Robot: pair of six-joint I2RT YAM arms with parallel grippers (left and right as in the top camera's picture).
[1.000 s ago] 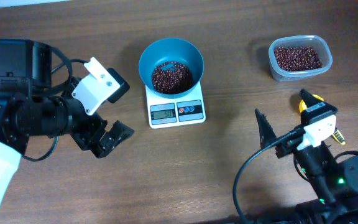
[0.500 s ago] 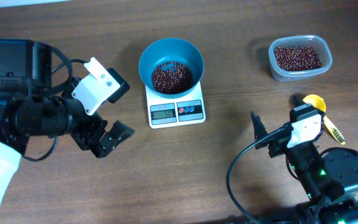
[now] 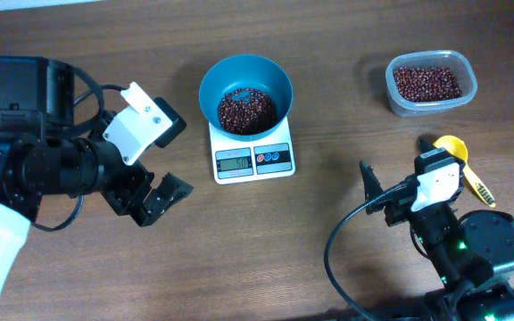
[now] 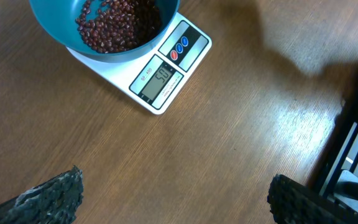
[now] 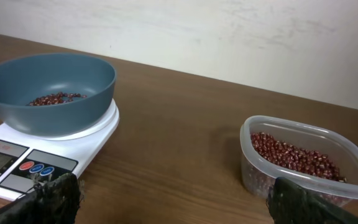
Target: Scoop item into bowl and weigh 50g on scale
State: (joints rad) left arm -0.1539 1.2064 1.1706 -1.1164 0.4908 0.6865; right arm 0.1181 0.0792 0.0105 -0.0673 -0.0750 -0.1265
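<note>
Well apart: bowl and left end effector

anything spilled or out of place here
Nothing stands out. The beans are inside the bowl on the scale and in the clear tub, none loose on the table. The yellow scoop lies by the right hand.

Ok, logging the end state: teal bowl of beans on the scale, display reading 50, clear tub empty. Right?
Not quite. The clear tub holds beans, as the right wrist view shows. The rest stands: teal bowl of beans on the scale, display reading 50.
</note>
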